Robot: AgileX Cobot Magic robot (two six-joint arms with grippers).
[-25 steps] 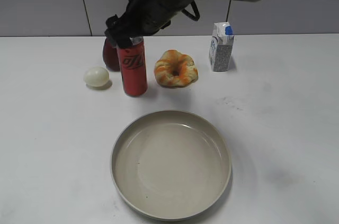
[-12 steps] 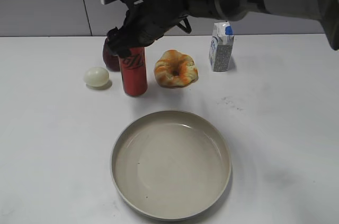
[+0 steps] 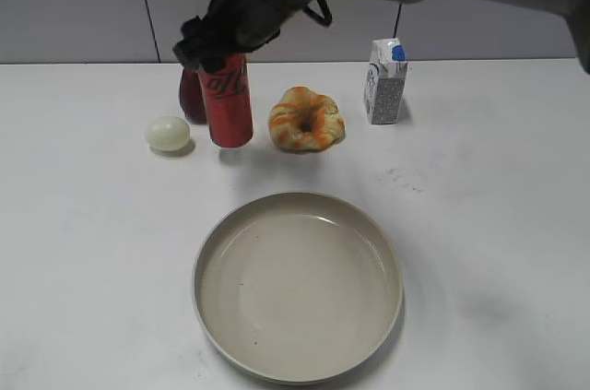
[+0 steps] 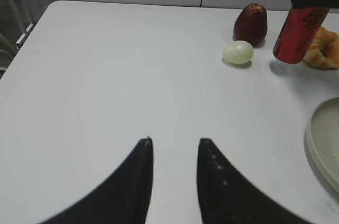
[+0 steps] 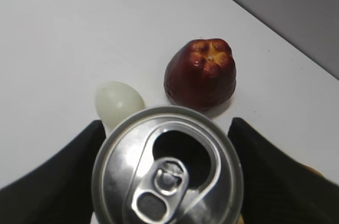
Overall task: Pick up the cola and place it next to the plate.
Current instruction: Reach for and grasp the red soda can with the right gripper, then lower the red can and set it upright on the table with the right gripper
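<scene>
The cola point(image 3: 228, 100) is a tall red can with black lettering, held a little above the table at the back left and slightly tilted. My right gripper point(image 3: 218, 44) is shut on its top; in the right wrist view the silver pull-tab top point(image 5: 167, 168) fills the space between the two black fingers. The can also shows in the left wrist view point(image 4: 296, 33). The plate point(image 3: 298, 285) is a large beige dish at the front centre, empty. My left gripper point(image 4: 174, 144) is open and empty over bare table far to the left.
A dark red apple point(image 3: 192, 95) stands just behind the can, a pale egg point(image 3: 167, 134) to its left. A yellow-orange bun point(image 3: 306, 119) lies to the can's right, and a small milk carton point(image 3: 385, 82) stands at the back right.
My right gripper has lifted the cola off the table; it now hangs higher and a little tilted, with its shadow below. The left gripper view has no earlier frame.
</scene>
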